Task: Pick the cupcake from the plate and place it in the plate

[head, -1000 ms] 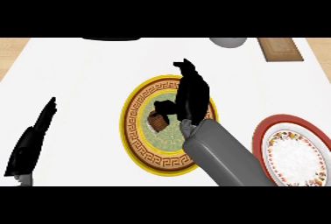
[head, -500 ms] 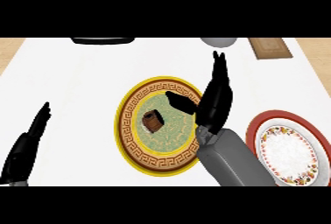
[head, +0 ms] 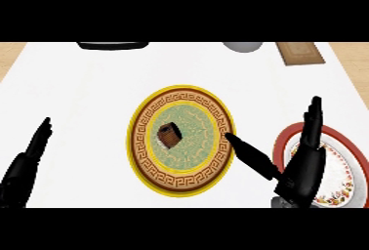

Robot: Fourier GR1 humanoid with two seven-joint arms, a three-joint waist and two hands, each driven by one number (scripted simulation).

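Head view shows the cupcake (head: 169, 135), a small brown block, lying near the middle of the yellow-rimmed plate (head: 181, 94) on the white desk (head: 93, 88). The right hand (head: 306, 163) sits to the cupcake's right, over the inner edge of the red-rimmed plate (head: 288, 134), fingers (head: 314, 117) straight and released, thumb (head: 249, 155) slanting up-left, its tip at the yellow plate's rim, short of the cupcake. The left hand (head: 25, 161) rests open at the lower left, well apart. By this view the right hand is nearer; reaching the cupcake looks to call for a move to its left.
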